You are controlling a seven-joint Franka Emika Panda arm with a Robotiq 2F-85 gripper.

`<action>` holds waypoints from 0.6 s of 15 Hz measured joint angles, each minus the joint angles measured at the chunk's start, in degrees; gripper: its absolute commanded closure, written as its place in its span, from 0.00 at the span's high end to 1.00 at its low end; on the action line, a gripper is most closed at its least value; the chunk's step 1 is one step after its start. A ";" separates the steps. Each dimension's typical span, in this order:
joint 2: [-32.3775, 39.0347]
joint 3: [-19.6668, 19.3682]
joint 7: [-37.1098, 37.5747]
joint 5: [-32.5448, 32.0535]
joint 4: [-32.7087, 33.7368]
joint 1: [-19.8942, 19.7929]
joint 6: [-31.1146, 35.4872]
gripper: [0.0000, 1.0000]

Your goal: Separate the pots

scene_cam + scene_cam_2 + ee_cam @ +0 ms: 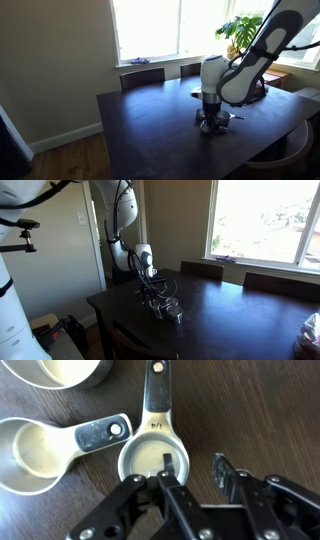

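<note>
Dark brown wood of a dining table (275, 410) fills the wrist view, with the gripper (194, 472) seen at the lower edge. Its jaws are held partly apart and nothing is clamped. 1 fingertip (166, 478) is set inside the bowl of the middle measuring cup (140, 460), and the other fingertip (222, 465) is placed outside it on the right, so the cup's right wall is straddled. Whether that wall is touched cannot be told.

The middle cup's handle is pointed toward the top of the frame. Just to its left, the left cup (25, 455) is laid with its handle directed right, the handle's end lying close to the middle cup's rim. A third cup (60, 372) is cut off by the upper left corner. All 3 are seen upright, side by side.

In both exterior views the gripper (210, 115) (150, 288) is positioned low over the tabletop, and the cups are made out only as a small silver cluster beneath it. Chairs (142, 76) are ranged along the table's far side, a bright window (150, 25) is seen behind them, and a leafy plant (240, 30) is placed at the upper right.
</note>
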 measured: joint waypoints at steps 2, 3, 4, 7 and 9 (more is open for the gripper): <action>0.49 0.00 0.00 0.00 0.60 0.05 0.17 0.07; 0.79 0.00 -0.02 0.00 0.90 0.05 0.21 0.06; 1.05 0.00 -0.03 0.00 1.16 0.05 0.21 0.03; 1.39 0.00 -0.04 0.00 1.62 0.04 0.23 0.07; 1.39 0.00 -0.04 0.00 1.76 0.04 0.23 0.07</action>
